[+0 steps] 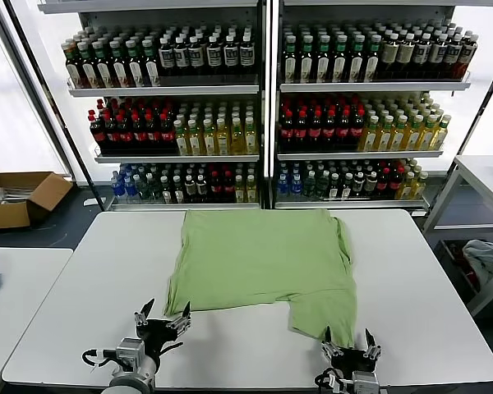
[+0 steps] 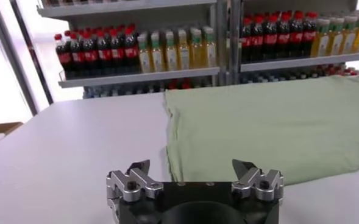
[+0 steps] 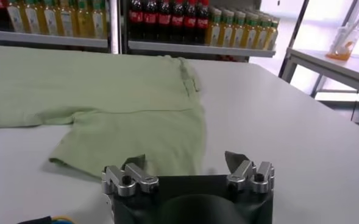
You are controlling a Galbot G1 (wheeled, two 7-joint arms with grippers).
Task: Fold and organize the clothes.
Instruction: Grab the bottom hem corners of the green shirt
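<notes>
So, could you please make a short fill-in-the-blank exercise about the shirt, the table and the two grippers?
1. The green shirt lies spread on the ______ table.
2. Both the left gripper and the right gripper have their jaws ______.
3. The shirt sleeve hanging toward the table's near edge is closest to the ______ gripper.
4. The shelves behind the table hold rows of ______.

Missing words: white; open; right; bottles

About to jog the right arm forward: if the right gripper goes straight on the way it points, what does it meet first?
Most likely the shirt: the open right gripper points at its near sleeve edge, just ahead on the table. Height is unclear, so it might skim over.
</notes>
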